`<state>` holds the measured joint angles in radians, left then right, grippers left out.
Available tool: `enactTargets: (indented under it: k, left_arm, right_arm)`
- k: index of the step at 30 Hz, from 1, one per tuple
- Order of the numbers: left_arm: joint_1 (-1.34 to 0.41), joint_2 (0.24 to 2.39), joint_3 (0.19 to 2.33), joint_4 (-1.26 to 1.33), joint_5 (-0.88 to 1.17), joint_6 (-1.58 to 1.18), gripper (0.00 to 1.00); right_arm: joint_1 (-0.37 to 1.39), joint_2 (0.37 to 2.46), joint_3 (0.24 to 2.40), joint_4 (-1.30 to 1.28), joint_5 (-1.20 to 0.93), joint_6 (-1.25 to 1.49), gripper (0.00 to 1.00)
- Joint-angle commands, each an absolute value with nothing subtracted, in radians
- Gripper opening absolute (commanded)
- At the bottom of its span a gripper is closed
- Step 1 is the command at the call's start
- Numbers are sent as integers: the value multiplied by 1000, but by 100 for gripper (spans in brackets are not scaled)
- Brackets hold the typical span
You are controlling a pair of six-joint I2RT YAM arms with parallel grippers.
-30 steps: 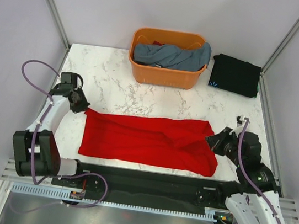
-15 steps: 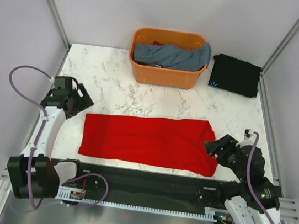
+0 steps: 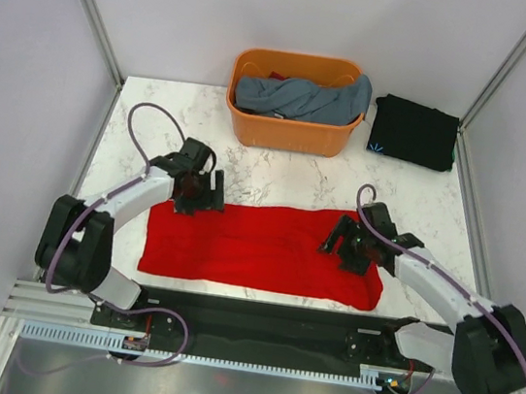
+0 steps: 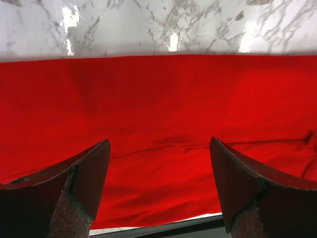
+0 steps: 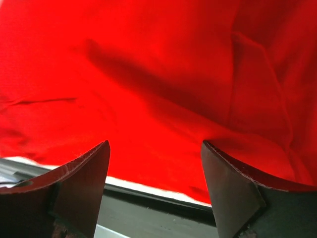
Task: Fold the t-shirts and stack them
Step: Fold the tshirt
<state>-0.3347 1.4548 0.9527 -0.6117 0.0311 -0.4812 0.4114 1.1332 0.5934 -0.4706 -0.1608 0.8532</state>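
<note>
Two arms reached inward in the top view; the left gripper [image 3: 200, 193] sat at the far edge of the red t-shirt [image 3: 256, 245] near its left end; the right gripper [image 3: 342, 247] sat over its right part; the shirt lay spread as a long band on the marble table [image 3: 276, 171], near the front edge. Behind it stood the orange basket [image 3: 291, 137] holding a blue-grey shirt [image 3: 301, 98]; a folded black shirt [image 3: 412, 132] lay just beside the basket on the right.

From the left wrist, the left fingers [image 4: 89, 168] stood wide apart above red cloth (its far edge straight against the marble); whether they touched it could not be told.

From the right wrist, the right fingers [image 5: 84, 168] likewise stood apart over red cloth, a fold ridge showing at the right.
</note>
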Motion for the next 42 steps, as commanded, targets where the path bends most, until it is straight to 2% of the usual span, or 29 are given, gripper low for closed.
enactTargets:
  k: [1, 4, 7, 13, 20, 24, 28, 33, 35, 39, 41, 42]
  left_arm:
    - [-350, 1517, 979, -604, 46, -482, 88]
    - [-354, 1551, 959, -609, 69, -466, 87]
    - [-356, 1555, 925, -611, 86, -465, 86]
    - [-390, 1531, 856, -604, 169, -520, 86]
    - [-566, 1450, 787, -528, 327, -695, 86]
    - [-731, 1436, 714, -387, 394, -875, 86]
    - [-892, 1495, 756, -285, 423, -988, 86]
    - [-962, 1503, 892, -357, 362, -947, 86]
    - [-962, 1474, 949, -498, 255, -901, 87]
    - [-957, 1424, 1081, -669, 140, -784, 89]
    - [-947, 1398, 1094, -724, 78, -758, 89]
    - [-927, 1367, 1089, -738, 58, -743, 89]
  right_arm:
    - [402, 1229, 606, -405, -130, 891, 82]
    - [296, 1275, 560, -365, -127, 879, 82]
    - [187, 1348, 606, -357, -88, 812, 82]
    - [110, 1638, 895, -373, -38, 716, 82]
    - [72, 1922, 1296, -521, 75, 589, 83]
    - [37, 2028, 1425, -563, 98, 555, 83]
    - [29, 2082, 1518, -594, 75, 514, 83]
    - [41, 2027, 1566, -670, 6, 471, 84]
    - [58, 1981, 1586, -727, 24, 450, 85]
    - [93, 1762, 1551, -819, 77, 445, 88]
    - [151, 1656, 1429, -828, 66, 488, 90]
    - [185, 1537, 1373, -825, 61, 512, 90]
